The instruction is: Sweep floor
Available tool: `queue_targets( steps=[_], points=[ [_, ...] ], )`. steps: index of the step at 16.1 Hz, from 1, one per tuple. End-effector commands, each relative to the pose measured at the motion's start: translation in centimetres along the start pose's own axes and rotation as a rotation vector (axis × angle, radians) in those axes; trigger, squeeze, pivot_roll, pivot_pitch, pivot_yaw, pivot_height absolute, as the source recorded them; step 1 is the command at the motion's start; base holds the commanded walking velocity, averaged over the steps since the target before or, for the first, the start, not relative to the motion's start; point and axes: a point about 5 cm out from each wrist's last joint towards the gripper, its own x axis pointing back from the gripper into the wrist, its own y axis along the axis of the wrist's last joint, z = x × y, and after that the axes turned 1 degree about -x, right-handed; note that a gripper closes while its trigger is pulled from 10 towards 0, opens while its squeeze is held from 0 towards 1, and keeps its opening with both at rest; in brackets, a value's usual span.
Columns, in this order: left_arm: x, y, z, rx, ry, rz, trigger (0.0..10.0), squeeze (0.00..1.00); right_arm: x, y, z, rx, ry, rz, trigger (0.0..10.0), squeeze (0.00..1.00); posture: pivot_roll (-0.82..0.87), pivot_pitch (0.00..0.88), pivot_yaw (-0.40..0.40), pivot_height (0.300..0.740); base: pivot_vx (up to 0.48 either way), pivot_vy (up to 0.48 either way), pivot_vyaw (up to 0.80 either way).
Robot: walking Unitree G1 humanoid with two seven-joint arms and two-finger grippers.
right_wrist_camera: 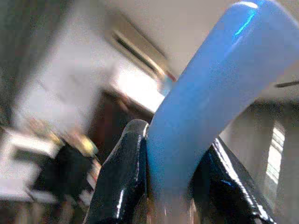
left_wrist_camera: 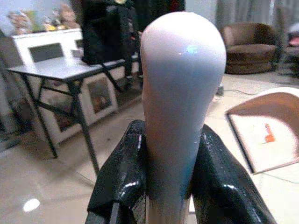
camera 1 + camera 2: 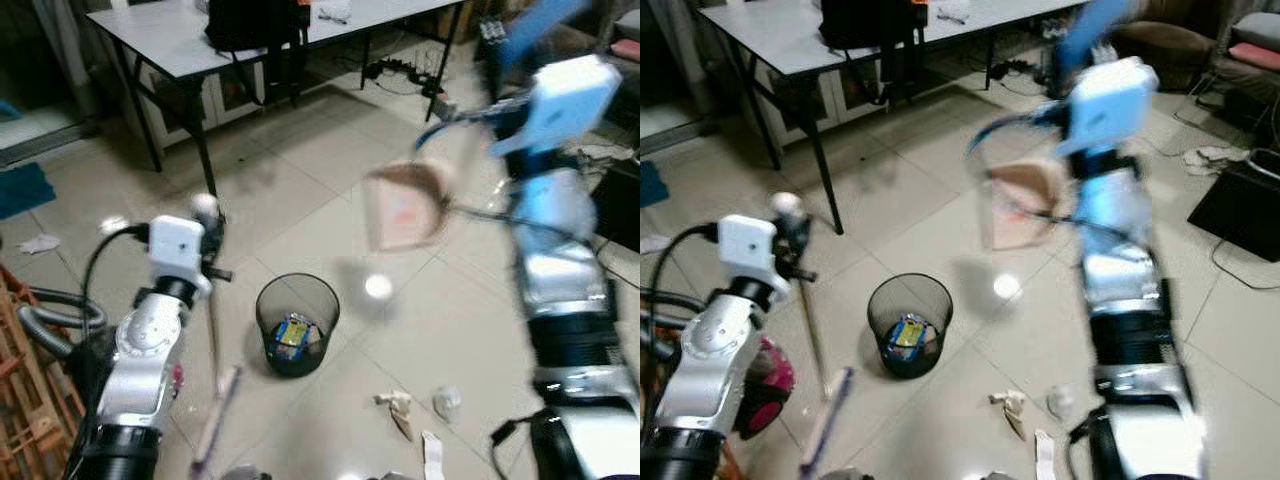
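Observation:
My left gripper is shut on the top of a broom handle, which ends in a pale rounded knob. The stick runs down to the floor at my lower left. My right gripper, raised high on the right, is shut on the blue handle of a dustpan. The pinkish pan hangs blurred in the air above the floor, behind and to the right of a black mesh bin. The bin has colourful rubbish inside. Crumpled paper scraps and a white wad lie on the tiles in front of the bin.
A grey table with black legs and a black bag stands at the back. A vacuum hose and a wooden rack are at my left. Cables and a dark case lie at the right, with a brown armchair behind.

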Motion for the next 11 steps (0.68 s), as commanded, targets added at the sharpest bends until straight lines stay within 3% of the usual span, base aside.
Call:
queue_targets(
  steps=[1,2,3,5,7,11],
  points=[
    [-0.4,0.0,-0.6,-0.018,-0.067,0.010,10.0,0.00,1.5,-2.7,-1.6,0.044,-0.078,0.194,10.0,0.00,-0.01,0.000,0.015,0.740,0.000,0.000,0.00],
    [-0.5,-0.4,-1.3,-0.027,-0.118,0.032,10.0,0.00,3.8,-4.7,-1.6,-0.002,-0.103,0.341,10.0,0.00,-0.03,0.000,0.042,0.740,0.000,0.000,0.00],
    [-0.5,-0.7,-1.5,-0.016,-0.142,0.046,10.0,0.00,4.9,-5.4,-1.4,-0.028,-0.111,0.399,10.0,0.00,-0.04,0.000,0.046,0.740,0.000,0.000,0.00],
    [-0.3,-1.7,-1.8,0.015,-0.156,0.103,10.0,0.00,7.3,-6.0,-0.6,-0.019,-0.149,0.471,10.0,0.00,-0.04,0.000,0.049,0.740,0.000,0.000,-0.80],
    [-0.3,-2.1,-1.6,-0.016,-0.143,0.126,10.0,0.00,7.9,-6.3,-0.7,-0.017,-0.185,0.497,10.0,0.00,-0.04,0.000,0.049,0.740,0.000,0.000,-0.80],
    [-0.4,-2.0,-1.3,0.003,-0.086,0.098,10.0,0.00,8.1,-6.0,-0.2,0.027,-0.152,0.491,10.0,0.00,-0.06,0.000,0.040,0.740,0.000,0.000,-0.80]
  ],
)
